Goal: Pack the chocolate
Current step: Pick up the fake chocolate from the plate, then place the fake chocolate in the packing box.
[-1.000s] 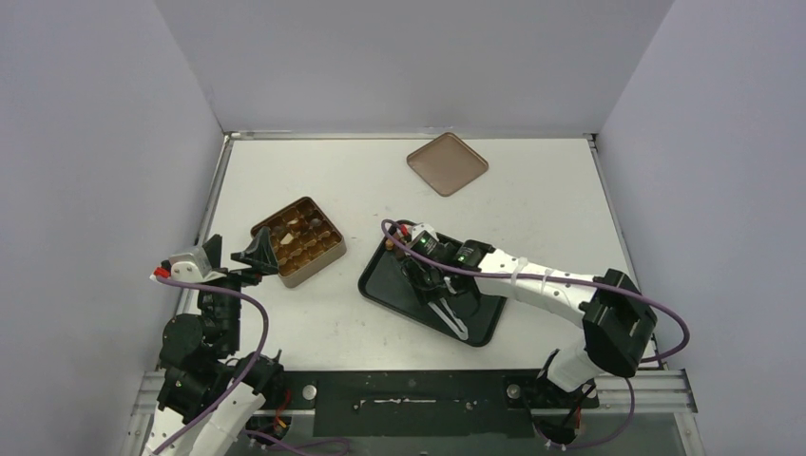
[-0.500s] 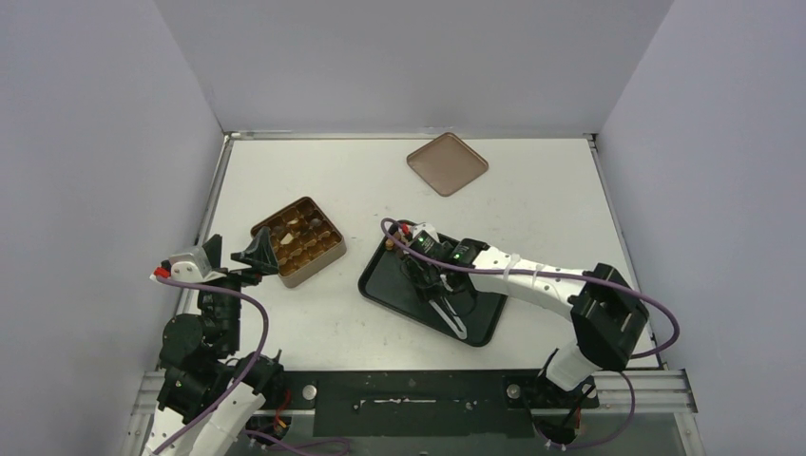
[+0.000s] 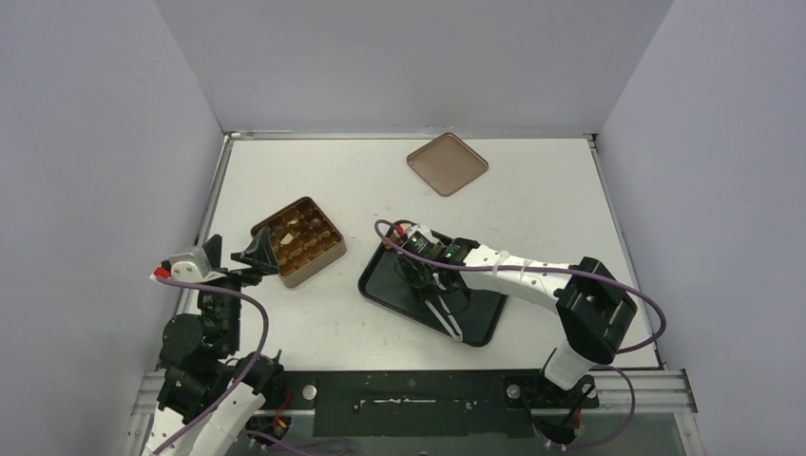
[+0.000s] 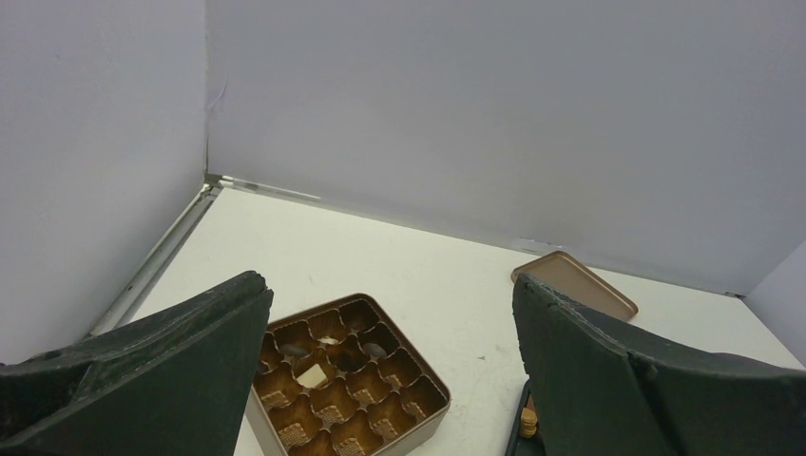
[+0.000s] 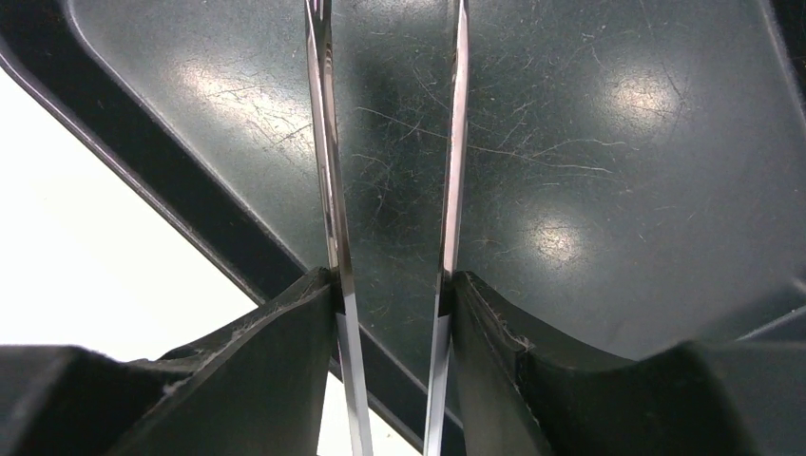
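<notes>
**Step in hand:** picking up the tool to move the chocolate.

- **Right gripper** (image 5: 392,280): centre of the overhead view, low over the scratched black plastic tray (image 3: 378,293). Its fingers are narrow, one against the outside of each blade of the thin polished metal tongs (image 5: 329,190). The blades are parted.
- **Left gripper** (image 4: 388,290): lower left of the overhead view, fingers wide, holding nothing.
- **Chocolate pieces** (image 4: 312,375): a cream-white one and a few dark ones sit in cells of the square gold-brown tin (image 3: 297,240), left of the tray. Another small piece (image 4: 528,421) lies at the tray's upper-left corner.
- **Flat brown square lid** (image 3: 447,163): top centre, well apart.

**Handling advice:** squeeze only enough to secure the tongs, so the tips stay open. Lift them level before swinging to the tray corner.

**Markings:** no brand, label or writing can be read.
</notes>
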